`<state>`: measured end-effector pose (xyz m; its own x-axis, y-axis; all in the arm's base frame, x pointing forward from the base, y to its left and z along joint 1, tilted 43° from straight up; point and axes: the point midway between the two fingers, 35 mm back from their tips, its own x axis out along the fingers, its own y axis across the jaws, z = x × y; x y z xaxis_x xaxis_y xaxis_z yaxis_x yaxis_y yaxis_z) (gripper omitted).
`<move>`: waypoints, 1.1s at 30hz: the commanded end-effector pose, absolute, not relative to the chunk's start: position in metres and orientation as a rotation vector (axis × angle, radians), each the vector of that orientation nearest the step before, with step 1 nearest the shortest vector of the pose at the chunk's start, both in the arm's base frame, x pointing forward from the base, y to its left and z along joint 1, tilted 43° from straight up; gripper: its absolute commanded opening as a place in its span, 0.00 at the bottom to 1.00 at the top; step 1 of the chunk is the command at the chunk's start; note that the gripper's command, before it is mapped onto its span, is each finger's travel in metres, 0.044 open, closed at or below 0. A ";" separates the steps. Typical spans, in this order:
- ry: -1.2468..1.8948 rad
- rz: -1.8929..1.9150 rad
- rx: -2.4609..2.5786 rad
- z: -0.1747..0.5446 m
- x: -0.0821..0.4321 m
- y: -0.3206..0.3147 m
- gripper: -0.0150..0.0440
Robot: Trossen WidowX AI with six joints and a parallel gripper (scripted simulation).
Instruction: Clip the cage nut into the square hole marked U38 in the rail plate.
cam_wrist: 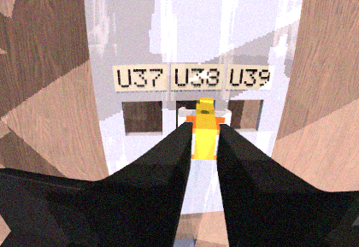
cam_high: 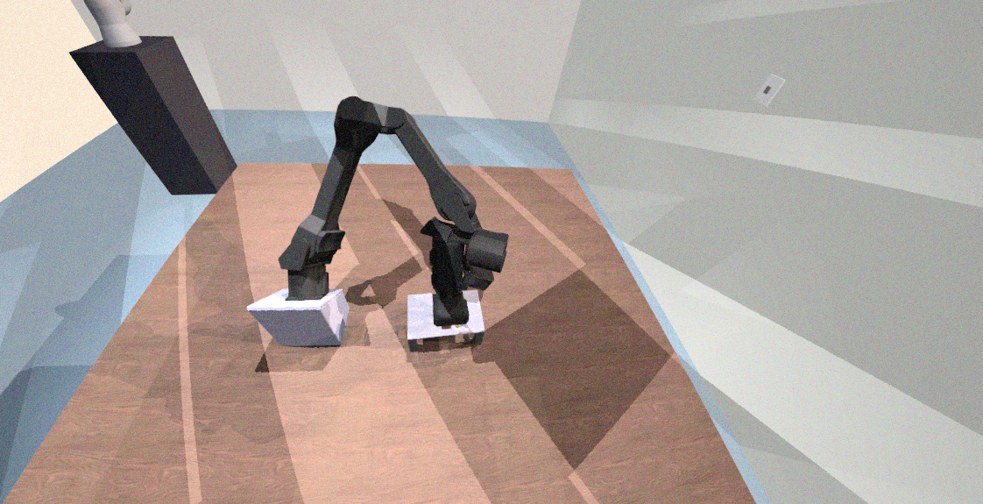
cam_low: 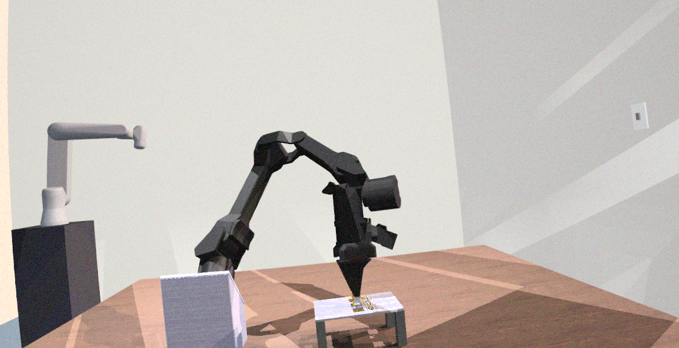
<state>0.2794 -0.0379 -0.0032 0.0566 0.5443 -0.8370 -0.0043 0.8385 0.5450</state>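
My gripper [cam_wrist: 204, 132] [cam_low: 356, 295] points down over the rail plate and is shut on the cage nut. The cage nut [cam_wrist: 205, 141] [cam_low: 362, 298] shows yellow and orange parts between the fingertips, with pale edges beside them. The white rail plate [cam_wrist: 192, 32] [cam_high: 420, 306] [cam_low: 327, 308] stands on short legs. The label U38 [cam_wrist: 197, 78] is just beyond the nut. The U38 hole [cam_wrist: 185, 104] is mostly covered by the nut; only dark slivers of it show beside the nut. The nut's lower side and whether its wings are inside the hole are hidden. The fingers hide the nut in the top view.
The open holes U37 [cam_wrist: 143, 118] and U39 [cam_wrist: 245, 114] lie on either side. A white block [cam_high: 302, 324] [cam_low: 196, 310] stands at the arm's base. A dark pedestal [cam_high: 154, 115] [cam_low: 54, 279] with a pale arm stands beyond the wooden table [cam_high: 385, 445].
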 end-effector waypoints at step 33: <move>1.472 0.415 0.440 -0.004 0.279 -0.036 0.31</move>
<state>0.2793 -0.0362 -0.0035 0.0566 0.5282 -0.8472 -0.0030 0.8487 0.5289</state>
